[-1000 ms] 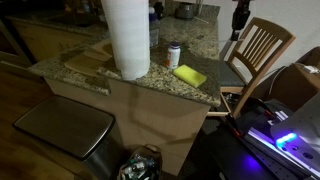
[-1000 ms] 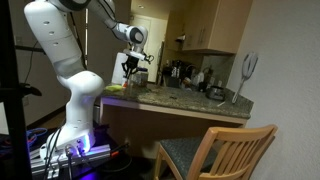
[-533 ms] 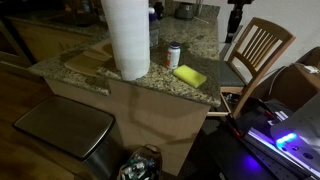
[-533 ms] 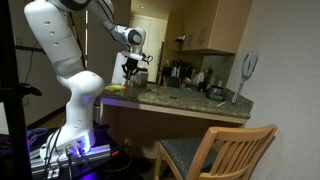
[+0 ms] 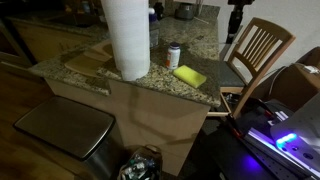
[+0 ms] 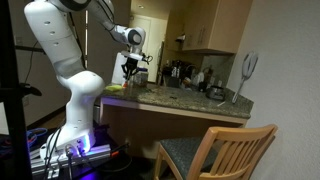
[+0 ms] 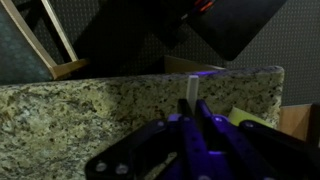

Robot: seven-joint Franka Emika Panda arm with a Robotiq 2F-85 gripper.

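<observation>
My gripper (image 7: 192, 103) is nearly shut, its dark fingers slightly apart over the granite counter (image 7: 80, 110). A thin pale strip (image 7: 190, 86) shows just past the fingertips; I cannot tell whether it is pinched or lies behind. A yellow sponge (image 7: 250, 116) lies just to the right of the fingers. In an exterior view the gripper (image 5: 235, 22) hangs above the counter's far corner, apart from the sponge (image 5: 189, 75) and a small white can (image 5: 174, 55). The arm holds the gripper (image 6: 130, 70) over the counter's end.
A tall paper towel roll (image 5: 127, 38) stands on the counter (image 5: 150, 82). A wooden chair (image 5: 258, 50) stands beside the counter's end, near the gripper. A metal bin lid (image 5: 65, 125) is on the floor side. Kitchen appliances (image 6: 180, 72) crowd the counter's far end.
In an exterior view the gripper has shifted slightly down and to the left since a second ago, then stayed still. Its jaws remain nearly shut.
</observation>
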